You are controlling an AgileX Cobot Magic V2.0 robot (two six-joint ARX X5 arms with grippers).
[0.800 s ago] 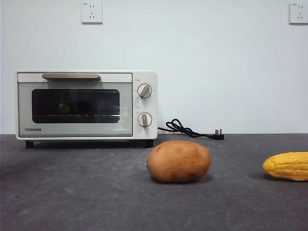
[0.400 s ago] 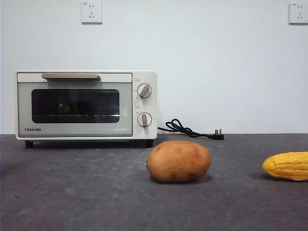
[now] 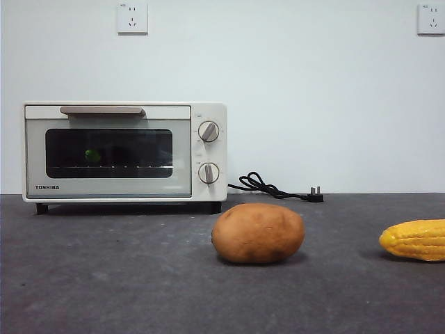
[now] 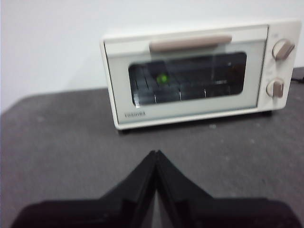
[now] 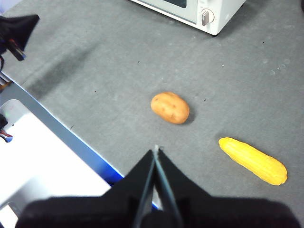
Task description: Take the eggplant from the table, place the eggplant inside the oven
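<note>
The left gripper point(image 4: 156, 154) has its two black jaws pressed together, with nothing between them. It hangs above the table point(image 4: 61, 133), well back from the oven point(image 4: 199, 73) and facing its front. The right gripper point(image 5: 156, 151) is pressed together too, and it holds nothing. It waits high over the table, with the potato point(image 5: 170, 108) and the corn point(image 5: 253, 160) lying below it.

The oven door is closed. Behind the dark glass, a small green spot shows point(image 3: 92, 156). That looks like the stem cap of the eggplant point(image 4: 163, 79), sitting on the wire rack. The purple body is too dark to see. So the eggplant seems to be inside the oven already, and the job looks done.

Not much can go wrong now. If an arm swings low on its way home, it could bump the potato or the corn and roll them. If the left arm pushes forward, it could knock the door handle point(image 3: 102, 110) or shove the oven back. The door might also not be fully closed; the pictures cannot show that.
</note>
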